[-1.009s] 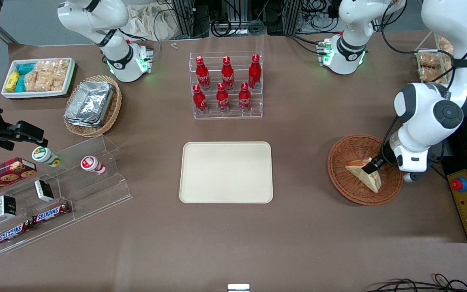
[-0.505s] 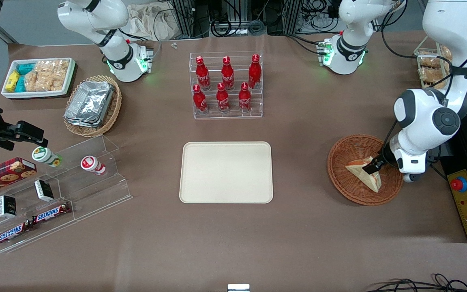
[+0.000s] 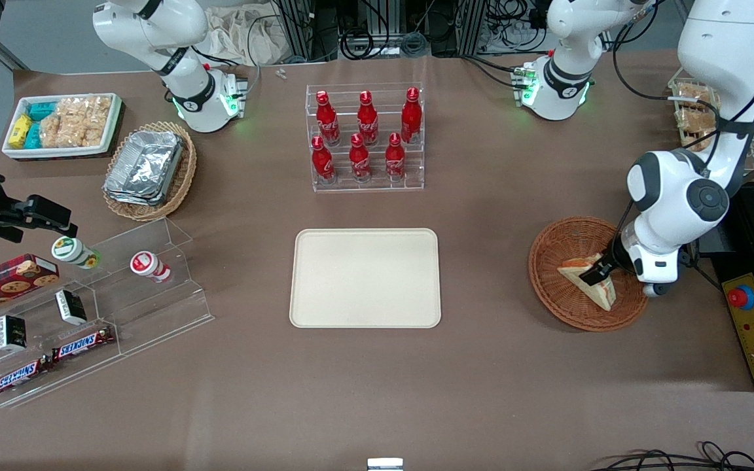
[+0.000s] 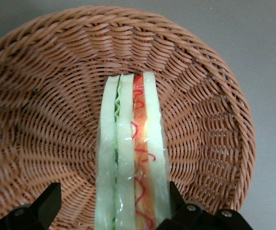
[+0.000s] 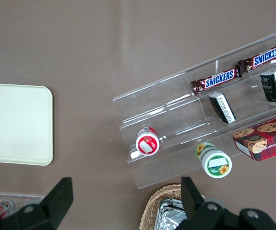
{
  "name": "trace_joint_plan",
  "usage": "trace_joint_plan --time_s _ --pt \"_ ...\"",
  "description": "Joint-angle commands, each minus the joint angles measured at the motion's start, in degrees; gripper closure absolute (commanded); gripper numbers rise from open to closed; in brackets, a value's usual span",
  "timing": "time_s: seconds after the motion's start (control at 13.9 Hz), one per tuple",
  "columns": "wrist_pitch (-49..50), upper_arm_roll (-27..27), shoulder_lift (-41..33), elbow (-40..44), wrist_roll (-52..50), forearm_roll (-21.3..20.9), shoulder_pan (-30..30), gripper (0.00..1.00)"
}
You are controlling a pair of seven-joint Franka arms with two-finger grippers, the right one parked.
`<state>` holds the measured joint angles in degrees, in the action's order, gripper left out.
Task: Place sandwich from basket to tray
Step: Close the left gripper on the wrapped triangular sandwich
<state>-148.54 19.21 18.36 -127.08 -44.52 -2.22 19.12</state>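
Observation:
The sandwich (image 3: 598, 292), a white wedge with orange-red and green filling, stands on edge in the reddish-brown wicker basket (image 3: 547, 278) toward the working arm's end of the table. My left gripper (image 3: 594, 273) is down in the basket, open, its jaws straddling the sandwich. In the left wrist view the sandwich (image 4: 133, 158) stands between the fingers (image 4: 49, 203) over the basket's weave (image 4: 42, 120); one finger touches the bread and the other stands apart from it. The cream tray (image 3: 365, 277) lies flat mid-table and holds nothing; it also shows in the right wrist view (image 5: 13, 122).
A clear rack of red bottles (image 3: 365, 137) stands farther from the camera than the tray. A tan basket of foil trays (image 3: 149, 170), a white snack bin (image 3: 63, 124) and a clear snack shelf (image 3: 89, 307) lie toward the parked arm's end. A yellow control box (image 3: 753, 327) lies beside the basket.
My left gripper has shifted slightly toward the tray and lower around the sandwich. The sandwich stays in the basket.

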Motion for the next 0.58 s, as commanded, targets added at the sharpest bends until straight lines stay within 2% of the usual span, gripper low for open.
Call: trace_joint_plan --time_s 0.0,0.07,0.14,0.36,0.5 --pt "-3.2 0.1 -0.1 -1.3 -2.4 -4.7 -0.1 0.58" --pt "-3.2 0.1 -0.1 -1.3 -2.6 -5.0 -0.1 0.64" --pt "-3.1 0.2 -0.2 -1.2 -4.1 -5.2 -0.1 1.00" --pt "-2.1 0.3 -0.6 -0.6 -6.5 -5.6 -0.1 1.00" --pt "1.9 0.3 -1.7 1.1 -6.1 -5.6 -0.1 1.00"
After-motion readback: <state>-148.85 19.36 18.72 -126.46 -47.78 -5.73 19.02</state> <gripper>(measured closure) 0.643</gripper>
